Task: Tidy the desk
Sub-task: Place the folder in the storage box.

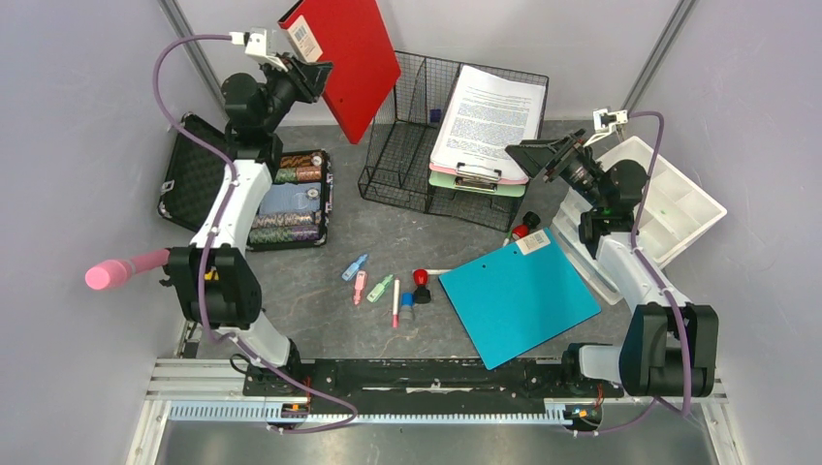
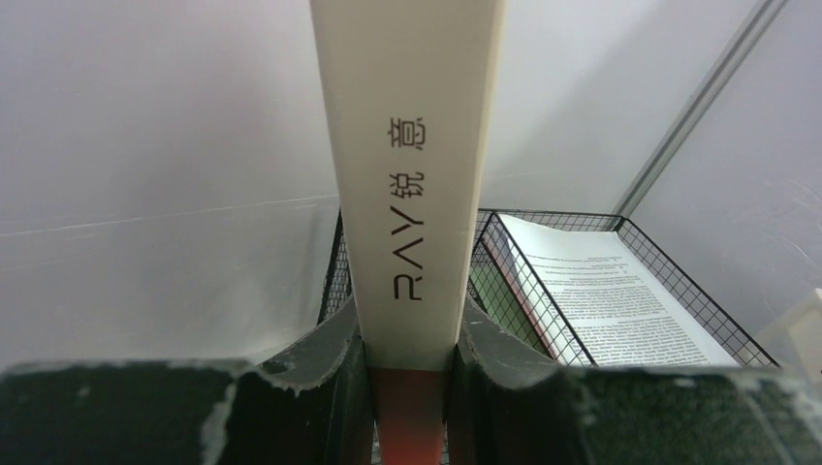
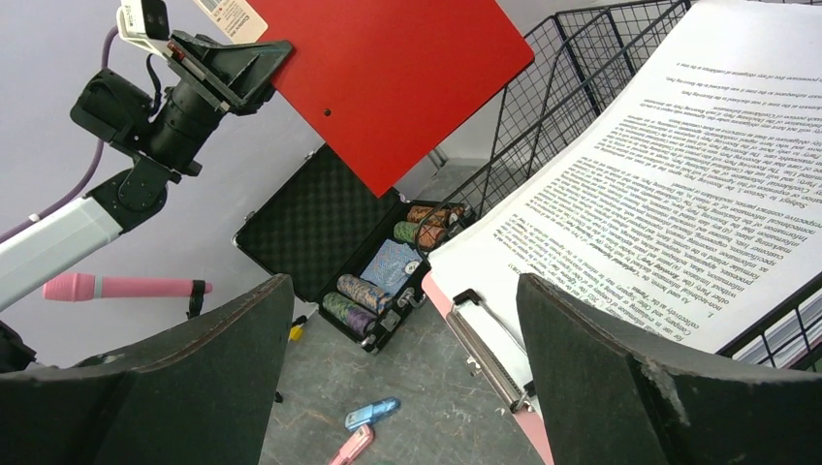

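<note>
The dark-grey, stone-look tabletop (image 1: 388, 237) lies under both arms, walled in pale grey, with the rail at its near edge. Its long axis seems to run left to right along that rail, though the walls crop the view. It is fixed and hard, so there is nothing to grip; the tidying falls on the loose things it carries.

The left tool (image 1: 308, 76) is narrowed onto a thin, stiff red board (image 1: 349, 63), pinching its cream lettered edge. The board hangs above the far left of the tabletop, beside the black wire rack (image 1: 407, 155). Its long axis slopes down from the tool toward the rack, lower corner leading. It looks light and smooth, so it may swing or slip in an edge grip; a hold near the middle of an edge suits it.

The right tool (image 1: 531, 160) stands wide and holds nothing, facing the paper-topped clipboard (image 1: 485, 111) in the rack.
</note>
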